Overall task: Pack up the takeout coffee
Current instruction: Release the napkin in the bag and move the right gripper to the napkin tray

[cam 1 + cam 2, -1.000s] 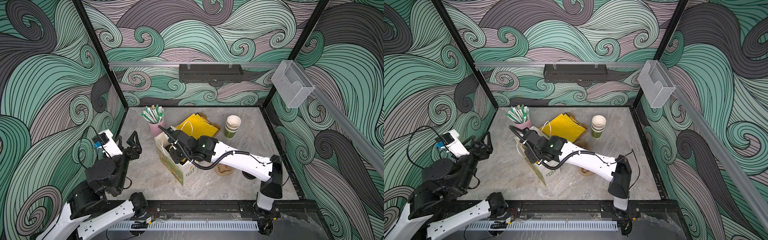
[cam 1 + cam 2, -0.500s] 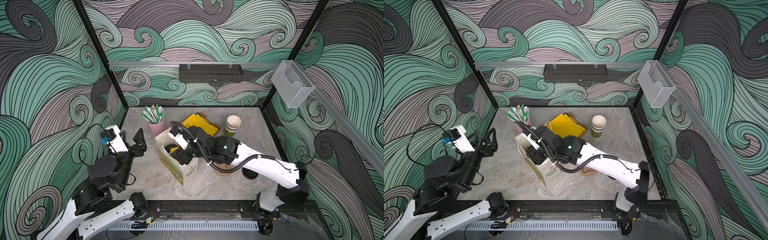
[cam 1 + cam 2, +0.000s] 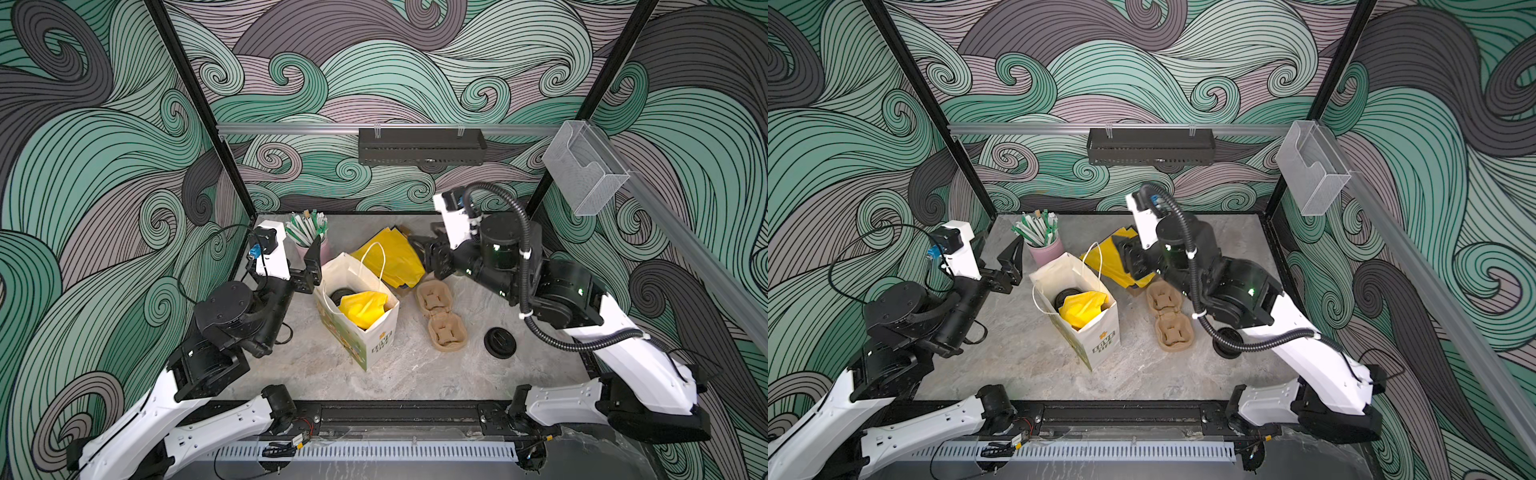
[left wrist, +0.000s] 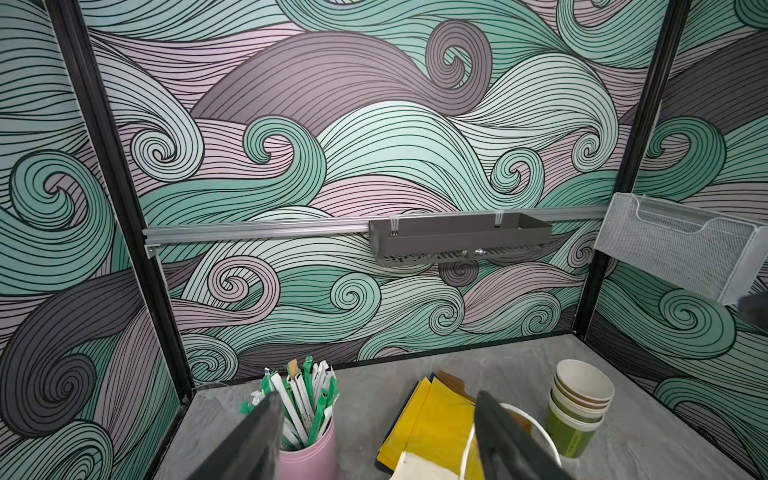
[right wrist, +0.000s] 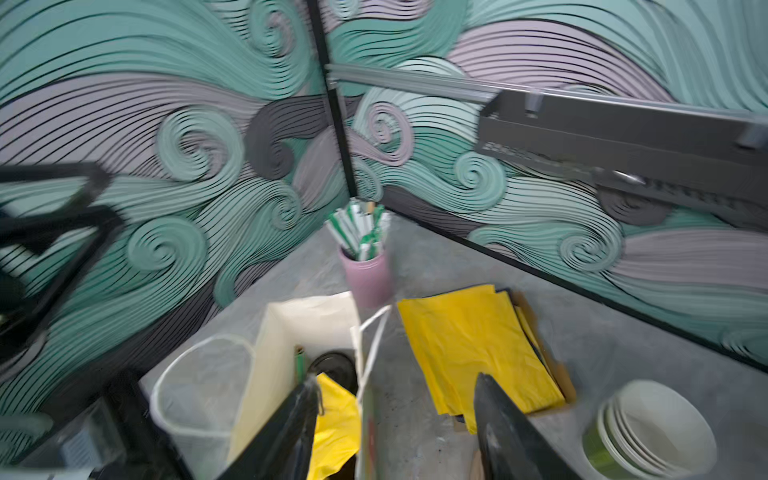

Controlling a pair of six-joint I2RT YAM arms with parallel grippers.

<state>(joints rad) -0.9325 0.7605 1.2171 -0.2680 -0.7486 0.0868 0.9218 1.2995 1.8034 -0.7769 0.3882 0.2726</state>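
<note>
Inside paper bag (image 3: 379, 332): takeout coffee (image 3: 340, 296); left fingers (image 4: 503, 440), right fingers (image 5: 507, 436) spread, empty, outside bag.

I'm driving a robot test cell dressed as a takeaway counter: wave-print walls (image 3: 374, 75) in black frame posts (image 3: 197, 104) box in a stone-look bench (image 3: 415, 374), with the left arm (image 3: 137, 419) and right arm (image 3: 623, 357) mounted at its front edge. The café props are a pink cup of straws (image 3: 1045, 251), stacked paper cups (image 4: 579, 405), a pulp cup carrier (image 3: 440, 316) and a paper bag (image 3: 376, 338).
</note>
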